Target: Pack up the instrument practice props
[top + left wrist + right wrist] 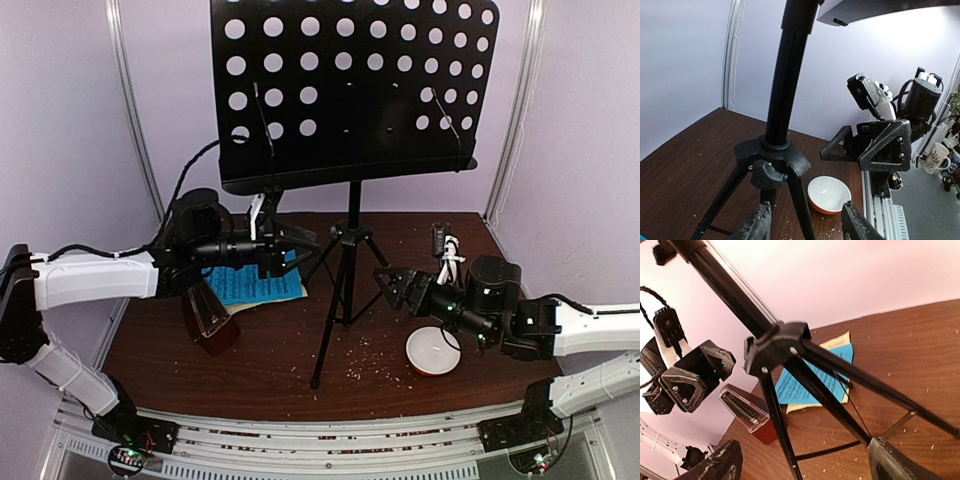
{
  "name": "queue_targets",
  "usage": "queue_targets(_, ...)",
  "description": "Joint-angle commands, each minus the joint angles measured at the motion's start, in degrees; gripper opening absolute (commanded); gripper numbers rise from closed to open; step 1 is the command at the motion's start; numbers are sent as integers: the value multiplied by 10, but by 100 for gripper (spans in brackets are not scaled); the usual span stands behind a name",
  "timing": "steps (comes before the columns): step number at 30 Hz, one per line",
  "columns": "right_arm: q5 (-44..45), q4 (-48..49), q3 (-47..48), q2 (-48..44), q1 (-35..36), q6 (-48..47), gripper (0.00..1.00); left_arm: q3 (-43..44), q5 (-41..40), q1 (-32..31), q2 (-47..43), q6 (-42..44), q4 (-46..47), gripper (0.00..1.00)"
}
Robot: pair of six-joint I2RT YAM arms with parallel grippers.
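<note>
music stand (350, 150) stands between left gripper (305, 252) and right gripper (388, 288).

**No legible writing in view**

You will find nothing here that you can read. The bright blue music sheet (810, 382), at nine o'clock from the stand's tripod hub (347, 235) in the top view, carries dark printed lines, all too blurred to make out. Any print on the pale yellow sheet (839, 340) beneath it is too faint. The metronome (746, 412), at seven o'clock from the blue sheet, shows scale marks but no numbers you could read.
</note>
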Motion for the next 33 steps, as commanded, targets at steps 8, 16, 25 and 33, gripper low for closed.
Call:
queue_targets(8, -25, 220, 12, 42, -24, -102, 66, -53, -175, -107, -18, -73, 14, 52)
queue_targets(16, -113, 311, 53, 127, -75, -103, 58, -72, -220, -121, 9, -114, 23, 50)
queue_targets(25, -189, 361, 78, 181, -112, -121, 53, -42, -213, -121, 57, -140, 9, 45)
queue_targets(33, -294, 408, 122, 227, -155, -113, 49, -37, -215, -120, 86, -145, 10, 33)
